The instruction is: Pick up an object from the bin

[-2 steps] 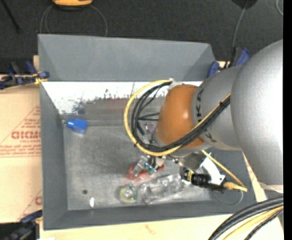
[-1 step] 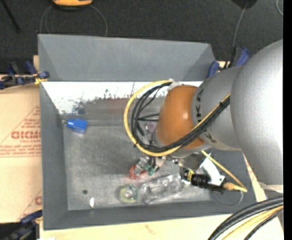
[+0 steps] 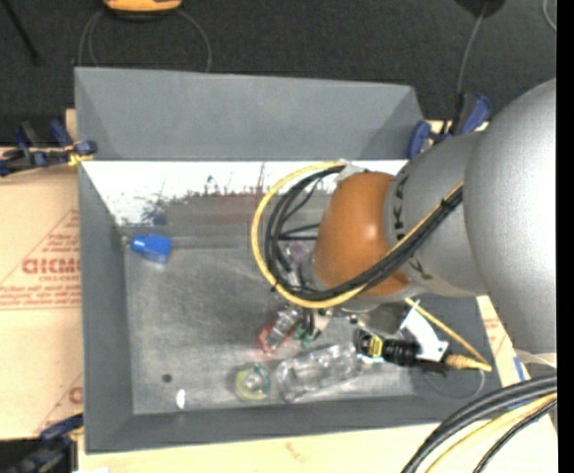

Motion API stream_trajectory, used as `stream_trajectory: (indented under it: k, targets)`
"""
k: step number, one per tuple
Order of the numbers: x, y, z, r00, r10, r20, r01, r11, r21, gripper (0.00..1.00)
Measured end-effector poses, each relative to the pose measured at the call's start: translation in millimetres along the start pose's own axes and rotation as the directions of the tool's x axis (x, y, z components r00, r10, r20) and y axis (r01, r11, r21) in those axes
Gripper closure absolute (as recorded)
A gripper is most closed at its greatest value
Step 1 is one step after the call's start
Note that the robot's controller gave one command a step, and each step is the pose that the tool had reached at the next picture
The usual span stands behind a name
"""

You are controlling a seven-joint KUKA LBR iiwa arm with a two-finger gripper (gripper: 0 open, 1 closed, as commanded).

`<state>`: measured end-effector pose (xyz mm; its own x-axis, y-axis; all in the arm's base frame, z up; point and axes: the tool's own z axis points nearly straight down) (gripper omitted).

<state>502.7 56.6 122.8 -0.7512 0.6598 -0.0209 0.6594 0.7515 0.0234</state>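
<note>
Down near the front of the bin (image 3: 104, 313), the pincer (image 3: 291, 331) is seen just above one clear plastic thing (image 3: 316, 371). One round cap (image 3: 251, 382) lies beside that, and one blue block (image 3: 151, 247) well apart. Whether the pincer is wide or narrow cannot be told.

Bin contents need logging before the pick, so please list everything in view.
Bin: one, grey metal, centre of view.
Block: one, blue, floor's far-left corner.
Clear pieces: small heap, transparent, middle of the floor's near edge.
Round piece: one, clear greenish, left of that heap.
White bit: one, white, near-left floor.
Red-and-green piece: one, just above the heap.
Black-and-yellow item: one, right of the heap; kind unclear.
Arm: one, silver, with orange cover and yellow and black cables, from the right.
Tool: one, below the cover, over the heap.
</note>
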Motion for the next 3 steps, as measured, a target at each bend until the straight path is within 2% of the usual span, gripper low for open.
stream_trajectory:
  k: [1,2,3]
  targets:
    - [-5.7,-4,15,1.000,-0.022,-0.021,0.022,0.999,0.025,0.00]
    - [-24.5,-27,49,0.999,0.039,-0.008,-0.039,0.999,0.011,0.00]
    - [-28.0,-27,46,0.999,0.041,0.002,-0.041,0.999,0.008,1.00]
